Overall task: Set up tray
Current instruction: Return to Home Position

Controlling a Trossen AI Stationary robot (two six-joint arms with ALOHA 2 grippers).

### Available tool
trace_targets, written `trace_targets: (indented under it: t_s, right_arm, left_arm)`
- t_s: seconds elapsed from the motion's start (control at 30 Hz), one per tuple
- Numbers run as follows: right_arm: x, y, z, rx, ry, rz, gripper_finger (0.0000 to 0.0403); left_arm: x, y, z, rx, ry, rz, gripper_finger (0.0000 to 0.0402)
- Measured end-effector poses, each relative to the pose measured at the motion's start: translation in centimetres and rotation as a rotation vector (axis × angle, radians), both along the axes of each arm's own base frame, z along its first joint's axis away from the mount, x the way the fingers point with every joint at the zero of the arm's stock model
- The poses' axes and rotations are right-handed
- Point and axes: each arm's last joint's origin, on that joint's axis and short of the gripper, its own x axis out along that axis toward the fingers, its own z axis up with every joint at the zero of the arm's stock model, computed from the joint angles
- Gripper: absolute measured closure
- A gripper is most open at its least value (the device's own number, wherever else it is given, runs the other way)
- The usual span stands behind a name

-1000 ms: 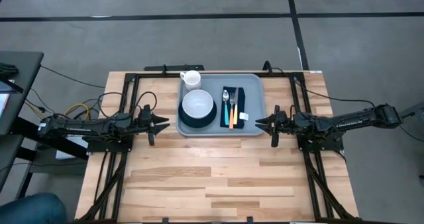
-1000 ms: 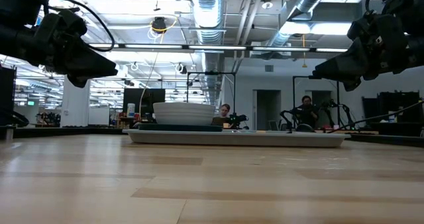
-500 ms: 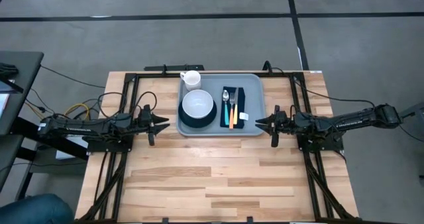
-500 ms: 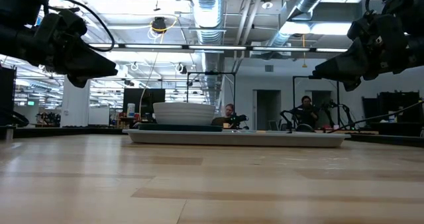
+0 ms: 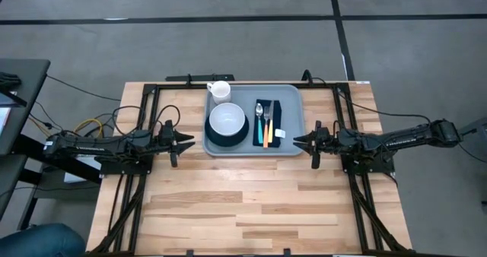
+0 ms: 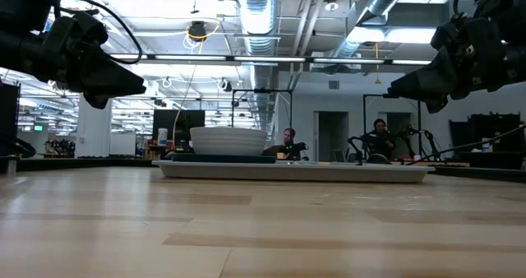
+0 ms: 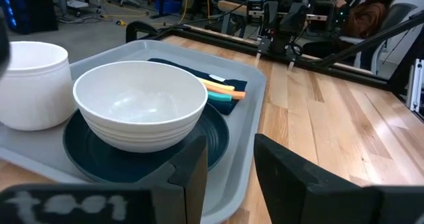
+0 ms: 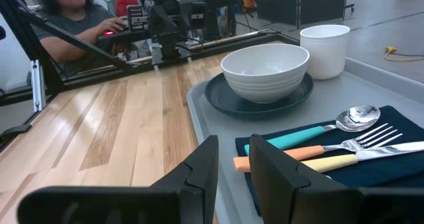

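From above, almost nothing differs from one second ago. The tray [image 5: 294, 124] lies at the far middle of the table [image 5: 228, 204], in the same place as before. It carries the dark plate [image 5: 214, 140] with the white bowl [image 5: 227, 120] on it. The white cup [image 5: 220, 91] stands in its far left corner, and the dark napkin [image 5: 278, 111] with the spoon, fork and knife lies on its right part. The left gripper [image 5: 187, 143] hangs just left of the tray and the right gripper [image 5: 297, 142] just right of it. Both point inward, and neither has moved.

In the low view both grippers stay raised above the table on each side of the tray. The only change is far behind, where a seated person [image 6: 289, 136] has shifted a little to the right.

In the left wrist view the two fingers stand a little apart with nothing between them. Beyond them are the bowl, the plate and the tray's rim.

In the right wrist view the fingers are also a little apart and empty. The three pieces of cutlery [image 8: 331, 148] lie side by side on the napkin, and another person sits beyond the table.

I judge that the tray is fully set. The arms seem already settled in their resting pose, so nothing remains to do except to finish.
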Motion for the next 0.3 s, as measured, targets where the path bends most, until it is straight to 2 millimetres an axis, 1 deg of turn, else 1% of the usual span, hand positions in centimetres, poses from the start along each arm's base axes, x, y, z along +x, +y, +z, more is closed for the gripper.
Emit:
trace_targets:
  t_s: [0.3]
  right_arm:
    - [0.0,0.0,0.0,0.0,0.0,0.0,0.0325]
  left_arm:
    - [0.0,0.0,0.0,0.001,0.0,0.0,0.029]
